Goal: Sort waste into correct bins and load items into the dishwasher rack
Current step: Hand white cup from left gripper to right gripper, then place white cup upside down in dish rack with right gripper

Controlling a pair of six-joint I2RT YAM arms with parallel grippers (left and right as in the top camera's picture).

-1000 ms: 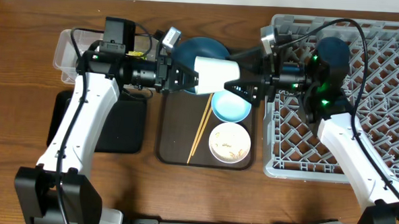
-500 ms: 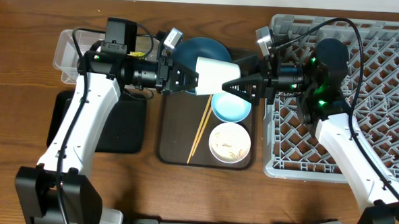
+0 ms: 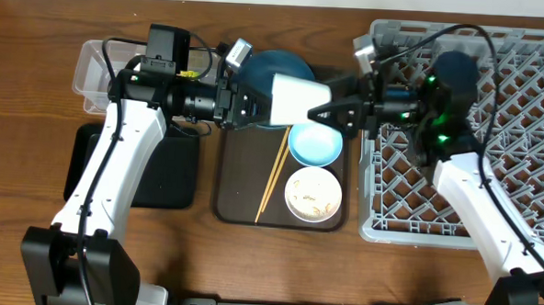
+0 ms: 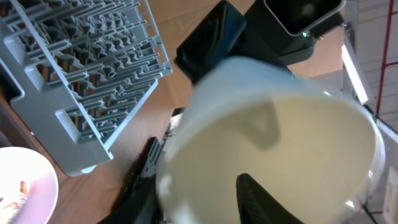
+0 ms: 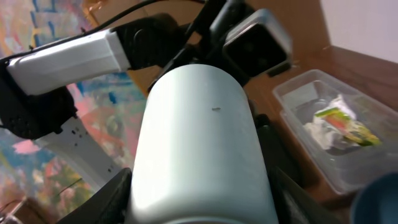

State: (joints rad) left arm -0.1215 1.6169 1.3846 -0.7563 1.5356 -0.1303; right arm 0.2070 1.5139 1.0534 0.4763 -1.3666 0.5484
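The small white cup (image 3: 297, 98) lies on its side in the air, held between both arms above the 12 o'clock end of the dark brown tray (image 3: 238, 192). Its open mouth faces 9 o'clock and its base faces 3 o'clock.

The left gripper (image 3: 256, 106) is letting go of the cup's rim. In the left wrist view one dark finger (image 4: 264, 199) sits inside the cup and the other lies against the outer wall. The right gripper (image 3: 334, 107) meets the cup from the 3 o'clock side. In the right wrist view its fingers (image 5: 289, 180) flank the cup's body on both sides and press against it, so it grasps the cup.

The dark blue plate (image 3: 262, 65) lies just beneath the cup, partly hidden by it. At 6 o'clock from the cup the light blue bowl (image 3: 315, 145) sits on the tray. Further toward 6 o'clock is the white bowl (image 3: 312, 195), which has whitish scraps inside. The wooden chopsticks (image 3: 273, 176) lie on the tray at 9 o'clock of the two bowls.

The grey dishwasher rack (image 3: 513, 117) stands at 3 o'clock of the tray. The clear tub (image 3: 92, 71) sits at 10 o'clock and holds the yellow-green snack wrapper (image 5: 341, 123) and crumpled tissue (image 5: 318, 132). The black bin (image 3: 165, 171) lies at 9 o'clock of the tray.
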